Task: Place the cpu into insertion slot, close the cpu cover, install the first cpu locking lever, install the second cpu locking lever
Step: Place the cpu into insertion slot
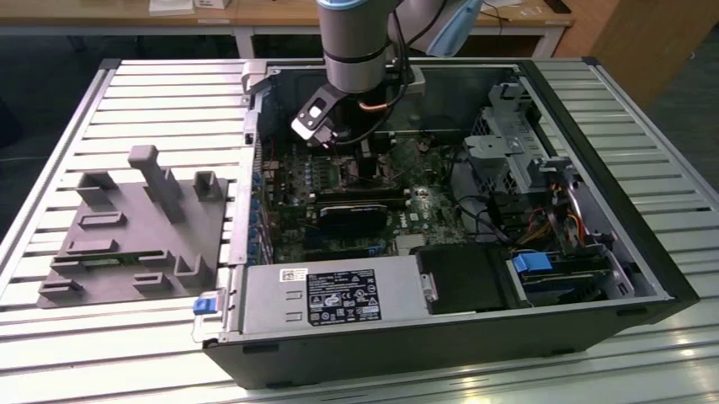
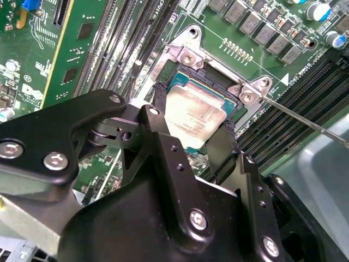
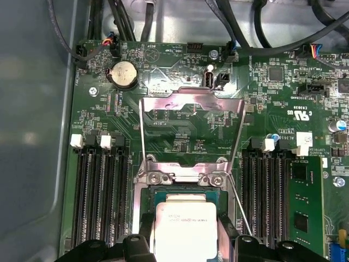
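Two banks of long black memory slots [image 3: 101, 191] flank the socket in the first wrist view. A round silver coin cell [image 3: 124, 73] and a bundle of black cables [image 3: 262, 33] lie beyond it at the green motherboard's [image 3: 305, 125] edge.

In the exterior view, reading the open black computer case [image 1: 450, 353] as a dial, a silver power supply box [image 1: 269, 299] sits at six o'clock. A grey metal drive cage [image 1: 506, 143] is at three o'clock. Outside the case at nine o'clock, a grey moulded fixture block [image 1: 135, 227] rests on the slatted metal table [image 1: 168, 84].

The arm's black gripper [image 1: 357, 150] reaches down into the case at about eleven o'clock.

The thin silvery cpu cover [image 3: 155, 103], a frame with a square window, stands swung open behind the square insertion slot [image 3: 163, 192]. A thin silvery wire locking lever [image 2: 305, 120] juts out past one corner of the slot.

In both wrist views the small square cpu [image 2: 193, 117] [image 3: 185, 229], with its dull silvery-tan top, sits between the gripper's [image 2: 196, 112] [image 3: 186, 221] two black fingers [image 2: 159, 103]. The fingers are drawn in narrow and press its opposite edges. The chip is lined up with the slot's [image 2: 191, 82] dark-rimmed recess. Whether it already rests inside cannot be told.
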